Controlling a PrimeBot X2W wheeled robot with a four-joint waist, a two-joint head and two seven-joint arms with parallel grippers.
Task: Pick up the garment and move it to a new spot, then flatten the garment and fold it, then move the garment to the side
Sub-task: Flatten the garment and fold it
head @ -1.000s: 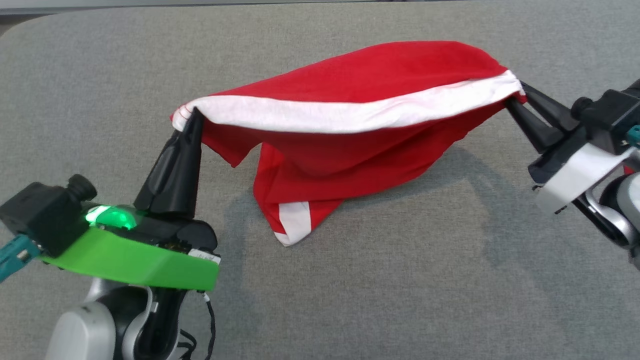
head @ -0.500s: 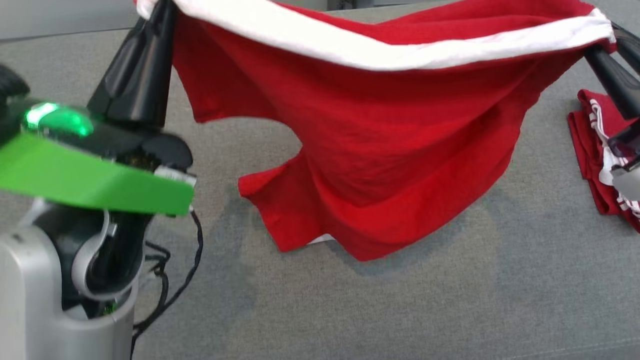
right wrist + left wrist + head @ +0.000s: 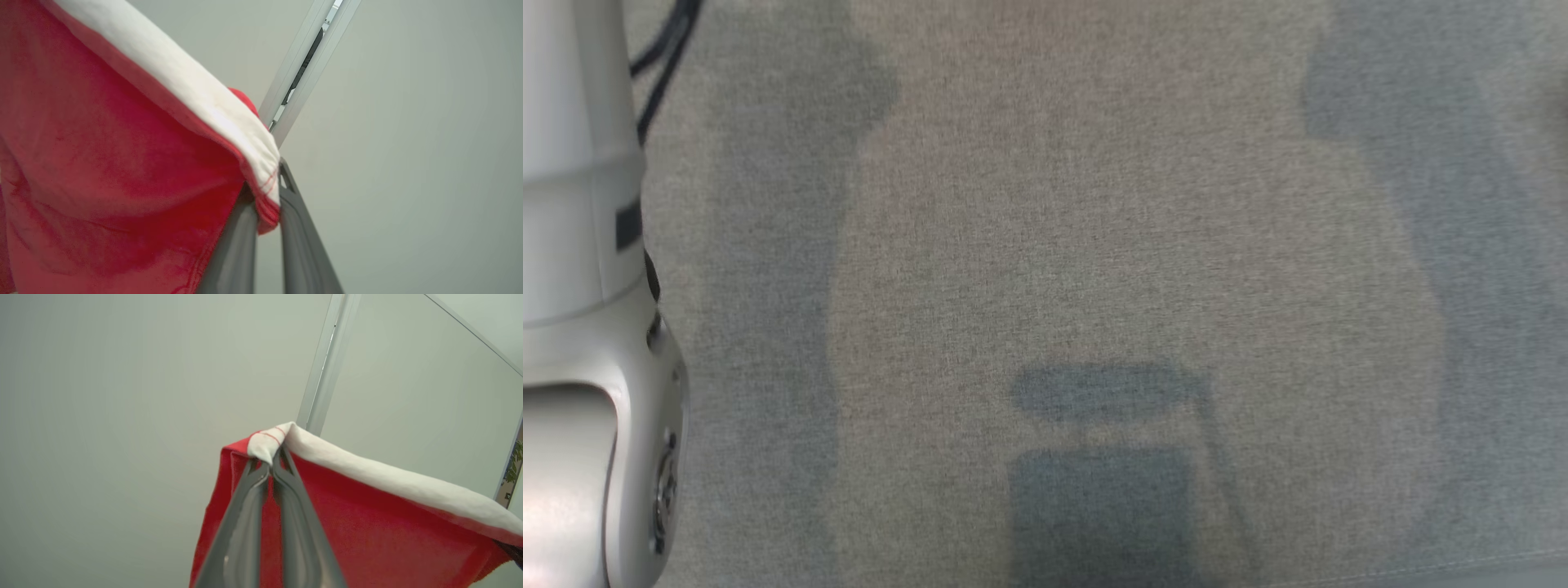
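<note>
Red cloth: the garment (image 3: 367, 531) hangs up in the air, held at both ends of its white band (image 3: 388, 477).
Left gripper: the left gripper (image 3: 273, 459) is pinched tight on one end of the band, right at its tips, low in the middle of the left wrist view.
Right gripper: the right gripper (image 3: 267, 185) is pinched tight on the other end, low in the middle of the right wrist view.
Which way: from the left tips the band runs to the lower right of the frame. From the right tips it runs to the upper left. The red part hangs beside and below the fingers.
Long side: the band is the long line, going from one gripper to the other.
Nearer arm: neither one; each holds its own end.
Next move: I think both arms must go down together, keeping the band stretched, to lay the garment flat on the grey surface (image 3: 1094, 245).
Far back: a pale wall and a metal post (image 3: 322, 375).
</note>
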